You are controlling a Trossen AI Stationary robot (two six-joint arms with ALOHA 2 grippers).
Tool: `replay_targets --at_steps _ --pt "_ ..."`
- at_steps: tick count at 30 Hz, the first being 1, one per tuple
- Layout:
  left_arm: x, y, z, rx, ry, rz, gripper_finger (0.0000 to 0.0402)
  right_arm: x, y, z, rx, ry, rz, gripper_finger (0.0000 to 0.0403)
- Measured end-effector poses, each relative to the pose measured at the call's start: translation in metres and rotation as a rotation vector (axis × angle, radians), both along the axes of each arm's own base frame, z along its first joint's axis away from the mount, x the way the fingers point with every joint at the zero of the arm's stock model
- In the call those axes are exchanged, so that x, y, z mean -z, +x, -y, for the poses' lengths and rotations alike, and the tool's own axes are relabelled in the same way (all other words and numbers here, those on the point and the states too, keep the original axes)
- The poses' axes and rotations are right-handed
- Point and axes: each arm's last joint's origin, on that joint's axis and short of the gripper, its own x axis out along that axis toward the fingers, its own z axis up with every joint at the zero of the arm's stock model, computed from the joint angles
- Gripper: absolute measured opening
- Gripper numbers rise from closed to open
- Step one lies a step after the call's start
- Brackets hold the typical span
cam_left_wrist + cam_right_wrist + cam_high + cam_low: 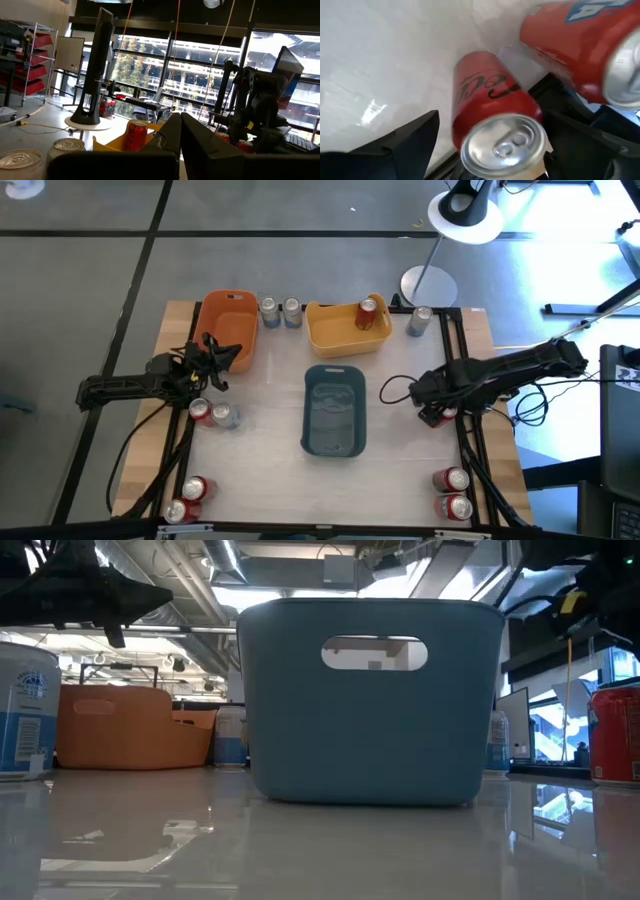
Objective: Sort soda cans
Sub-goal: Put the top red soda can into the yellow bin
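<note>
Your right arm's fingers [485,145] are standing wide apart on either side of a red can [492,120], not yet pinching it; I judge you are lining up a grasp. A second red can [580,45] is sitting just beside it, so closing could nudge it. Seen from above, this pair is lying to the right of the blue-grey bin [335,409]. Your left arm's fingers [212,360] are pressed together, holding nothing, waiting left of that bin beside the orange bin [226,328]. One red can [369,312] is already resting in the yellow bin [345,328]. Other cans are waiting around the surface [270,420].
</note>
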Motion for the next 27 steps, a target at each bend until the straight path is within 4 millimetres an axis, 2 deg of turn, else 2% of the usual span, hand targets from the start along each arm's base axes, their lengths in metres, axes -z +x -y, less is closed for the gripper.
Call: replay_targets --at_steps 5,12,15,20,27 --pt "0.000 0.000 0.000 0.001 -0.001 0.000 0.0000 0.018 -0.002 -0.001 0.014 0.032 -0.016 0.0358" --pt "0.000 0.000 0.000 0.001 -0.002 0.001 0.0000 0.019 -0.002 -0.002 0.013 0.056 -0.043 0.0357" --pt "0.000 0.000 0.000 0.000 0.000 0.000 0.0000 0.019 -0.002 -0.002 0.012 0.071 -0.046 0.0340" --pt "0.000 0.000 0.000 -0.001 0.004 -0.002 0.0000 0.019 -0.002 -0.002 0.012 0.083 -0.045 0.0281" --pt "0.000 0.000 0.000 -0.008 0.023 -0.012 0.0000 0.010 0.006 -0.004 -0.014 0.098 0.035 0.0281"
